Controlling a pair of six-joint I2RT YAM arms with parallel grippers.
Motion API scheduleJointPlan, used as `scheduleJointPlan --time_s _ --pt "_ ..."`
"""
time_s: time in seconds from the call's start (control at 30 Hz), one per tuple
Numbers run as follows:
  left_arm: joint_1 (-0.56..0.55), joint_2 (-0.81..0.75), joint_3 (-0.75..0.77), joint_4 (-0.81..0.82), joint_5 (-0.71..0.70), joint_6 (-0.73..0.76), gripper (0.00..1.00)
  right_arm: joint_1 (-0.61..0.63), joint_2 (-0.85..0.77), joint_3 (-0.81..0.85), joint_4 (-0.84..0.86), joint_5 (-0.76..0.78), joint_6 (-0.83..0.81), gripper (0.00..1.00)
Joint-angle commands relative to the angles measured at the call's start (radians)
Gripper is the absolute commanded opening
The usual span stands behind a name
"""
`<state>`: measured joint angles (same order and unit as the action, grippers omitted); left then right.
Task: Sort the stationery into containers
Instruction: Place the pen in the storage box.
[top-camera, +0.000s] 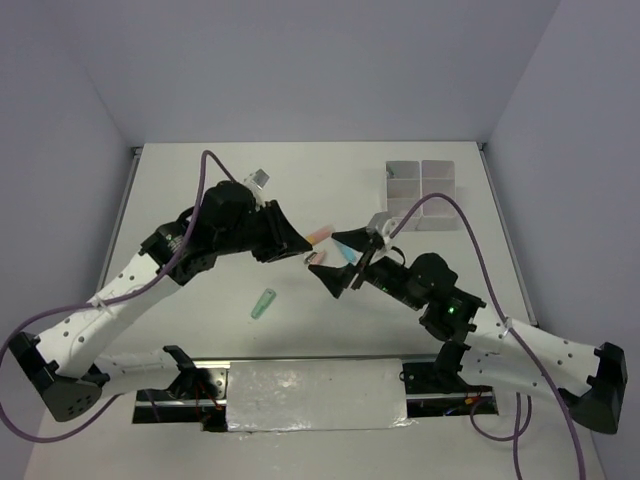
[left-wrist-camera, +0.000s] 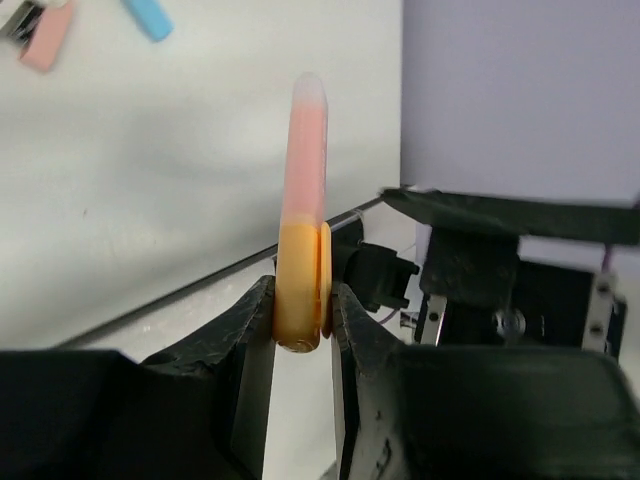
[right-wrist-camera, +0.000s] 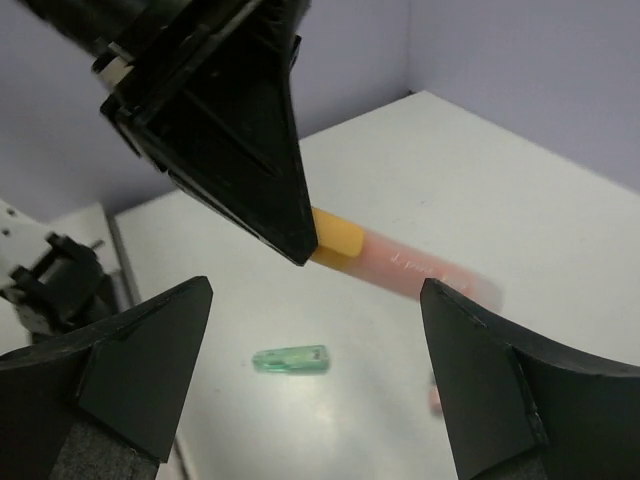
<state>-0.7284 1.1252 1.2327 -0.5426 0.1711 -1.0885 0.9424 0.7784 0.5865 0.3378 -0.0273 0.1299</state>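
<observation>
- Fingers (left-wrist-camera: 235, 335) of my left gripper (left-wrist-camera: 300, 300) are squeezing the orange stick (left-wrist-camera: 303, 190) by its solid orange end. They are closed tight on both flat sides, and the paler pink length is standing free above them, mid-frame.
- I am judging it to be light, stiff, smooth plastic. A pinch across the flat faces near one end is suiting it, though I am expecting it to swivel if held loosely.
- My right gripper (right-wrist-camera: 315, 300) is gaping wide and holding nothing, its jaws standing either side of the stick's free end at the centre of the top view, not touching it.
- Faint pale lettering is showing along the stick in the right wrist view, too blurred for reading.
- A pink piece (left-wrist-camera: 45, 45) and a blue piece (left-wrist-camera: 150, 18) are lying on the table (top-camera: 330, 170), upper left of the left wrist frame. A green stick (top-camera: 263, 303) is lying lower left of centre in the top view.
- The divided box (top-camera: 422, 195) is sitting at the upper right, well apart.
</observation>
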Motion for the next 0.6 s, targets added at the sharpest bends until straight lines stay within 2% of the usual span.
scheduleJointPlan --time_s 0.0,0.07,0.13,0.17,0.23,0.43,0.57 --pt "0.004 0.047 0.151 -0.317 -0.091 -0.109 0.00 0.079 0.021 0.081 -0.118 0.173 -0.332 0.92" --pt "0.004 0.088 0.204 -0.367 -0.062 -0.126 0.00 0.140 0.045 0.116 -0.102 0.217 -0.444 0.92" --pt "0.004 0.104 0.206 -0.359 -0.001 -0.155 0.00 0.180 0.132 0.195 -0.160 0.297 -0.547 0.91" --pt "0.006 0.102 0.200 -0.343 0.007 -0.165 0.00 0.211 0.162 0.225 -0.193 0.328 -0.571 0.84" --pt "0.006 0.100 0.208 -0.345 -0.005 -0.185 0.00 0.229 0.217 0.263 -0.230 0.374 -0.634 0.83" --pt "0.004 0.094 0.238 -0.329 -0.001 -0.203 0.00 0.242 0.223 0.248 -0.201 0.437 -0.716 0.82" --pt "0.011 0.090 0.234 -0.327 -0.007 -0.197 0.00 0.243 0.196 0.230 -0.211 0.399 -0.699 0.81"
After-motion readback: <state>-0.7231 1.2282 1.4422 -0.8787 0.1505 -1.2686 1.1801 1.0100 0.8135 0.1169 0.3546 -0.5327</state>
